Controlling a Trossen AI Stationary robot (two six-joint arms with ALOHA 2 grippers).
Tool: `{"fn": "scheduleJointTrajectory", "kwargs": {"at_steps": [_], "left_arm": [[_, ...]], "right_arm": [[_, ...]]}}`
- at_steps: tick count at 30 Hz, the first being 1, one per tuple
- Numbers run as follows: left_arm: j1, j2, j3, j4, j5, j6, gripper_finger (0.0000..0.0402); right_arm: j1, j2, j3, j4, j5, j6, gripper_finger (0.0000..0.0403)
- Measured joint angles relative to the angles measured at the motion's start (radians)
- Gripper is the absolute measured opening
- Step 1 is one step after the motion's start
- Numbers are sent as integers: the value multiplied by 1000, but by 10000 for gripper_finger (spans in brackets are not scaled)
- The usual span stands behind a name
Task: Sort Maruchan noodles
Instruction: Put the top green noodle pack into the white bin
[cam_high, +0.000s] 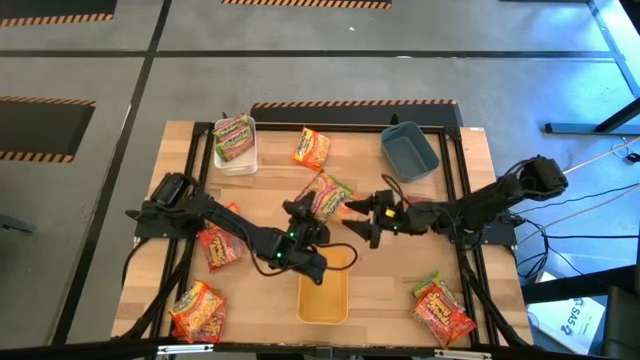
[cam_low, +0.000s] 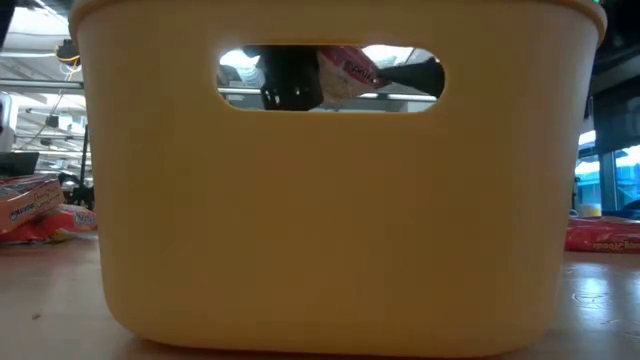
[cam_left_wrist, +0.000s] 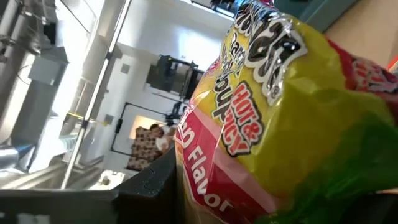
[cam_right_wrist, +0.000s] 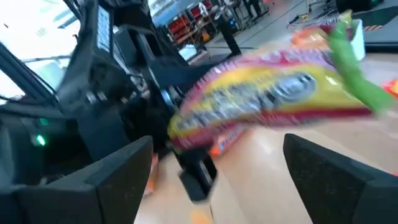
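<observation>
The left arm reaches in from the frame's left toward the centre, its left gripper (cam_high: 305, 212) clamped on a packet. The right arm stretches in from the right, its right gripper (cam_high: 352, 214) just beside it, fingers (cam_right_wrist: 118, 177) spread wide apart.

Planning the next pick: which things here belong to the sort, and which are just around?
Job:
held green-pink packet, in left gripper
right gripper, open
orange packet
packet in white bin
yellow bin
blue bin

Around:
black frame
cables
</observation>
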Motion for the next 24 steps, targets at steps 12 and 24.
{"fn": "scheduleJointTrajectory", "kwargs": {"at_steps": [12,24], "left_arm": [[18,0,0,60,-15,-2,168],[19,0,0,115,8,-4,168]], "right_arm": [[-120,1,27,-146,-45,106,344],[-124,17,28,-39,-18,91,344]]}}
